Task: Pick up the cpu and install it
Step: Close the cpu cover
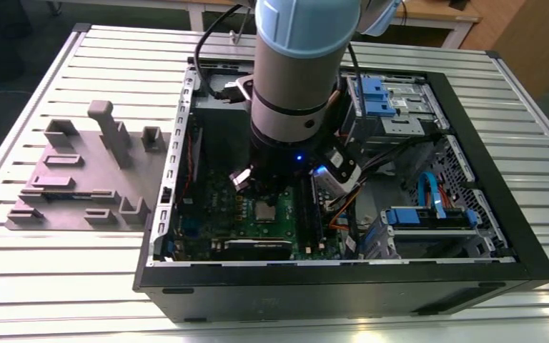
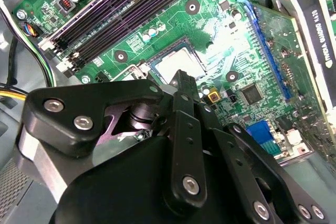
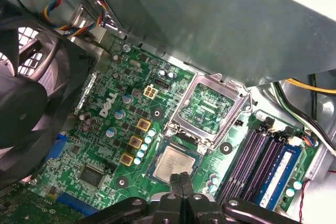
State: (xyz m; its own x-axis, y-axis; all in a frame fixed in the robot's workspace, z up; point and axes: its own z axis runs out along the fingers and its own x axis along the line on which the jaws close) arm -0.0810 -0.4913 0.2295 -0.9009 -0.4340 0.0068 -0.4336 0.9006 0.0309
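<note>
The cpu point(image 3: 172, 163), a small square chip with a shiny silver top, lies flat in its socket on the green motherboard point(image 3: 105, 145). It also shows as a pale square in the exterior view point(image 1: 265, 211) and in the second wrist view point(image 2: 176, 64). The socket's metal retention frame point(image 3: 214, 106) is flipped open beside the chip. My gripper point(image 3: 182, 177) hangs just above one edge of the cpu, its black fingers point(image 2: 181, 85) pressed together with nothing between them. The arm point(image 1: 299, 78) reaches down into the open computer case point(image 1: 503, 236).
Memory slots point(image 3: 257, 156) run alongside the socket, and a black fan point(image 3: 26, 98) stands close on the other side. A graphics card point(image 2: 310, 30) lies past the socket. Blue drive bays point(image 1: 382, 94) and cables fill the exterior view's right. A grey parts fixture point(image 1: 74, 175) sits outside the case.
</note>
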